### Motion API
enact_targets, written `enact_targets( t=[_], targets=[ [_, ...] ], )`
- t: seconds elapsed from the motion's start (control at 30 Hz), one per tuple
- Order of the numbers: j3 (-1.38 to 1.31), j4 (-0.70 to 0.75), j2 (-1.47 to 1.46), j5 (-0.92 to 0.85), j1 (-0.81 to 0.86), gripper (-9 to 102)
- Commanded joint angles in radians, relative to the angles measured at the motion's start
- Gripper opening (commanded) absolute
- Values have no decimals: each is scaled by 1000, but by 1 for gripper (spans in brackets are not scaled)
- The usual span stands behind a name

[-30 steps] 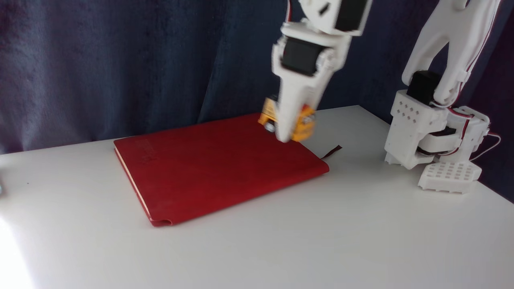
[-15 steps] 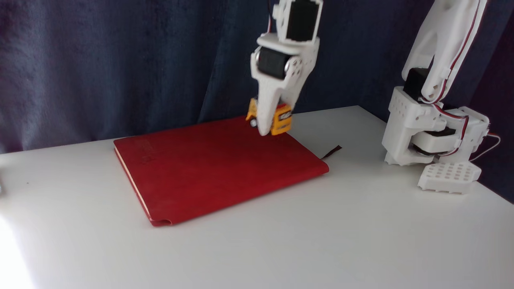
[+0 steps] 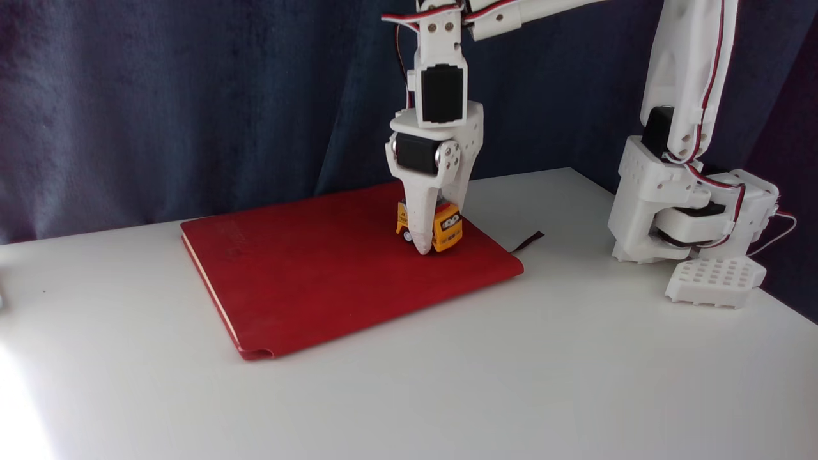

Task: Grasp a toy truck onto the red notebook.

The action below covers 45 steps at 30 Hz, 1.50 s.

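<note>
The white table (image 3: pixel 447 383) lies bare across the bottom of the fixed view and along the left edge, open to approach from the front and the left. At mid-frame the red notebook (image 3: pixel 319 268) is a low flat slab, most of its cover free. Near its right end the gripper (image 3: pixel 427 246) stands upright, closed around the toy truck (image 3: pixel 447 227), blocking that corner; the truck seems to rest on the cover, though contact is hard to confirm. The arm's base (image 3: pixel 690 217) fills the right side, with a clear strip of table between it and the notebook, crossed by the thin ribbon bookmark (image 3: pixel 528 241). A dark curtain (image 3: pixel 160 96) closes off the back.
</note>
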Motion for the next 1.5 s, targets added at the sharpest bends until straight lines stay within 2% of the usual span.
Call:
enact_targets(
  t=[0.0,0.37,0.7,1.47],
  targets=[
    [-48,-6,-15,-8,-12,1],
    [-107,35,-92,-21,-28,6],
    [-150,110,-37,-31,-41,27],
    [-307,264,-15,-51,-38,28]
  ],
)
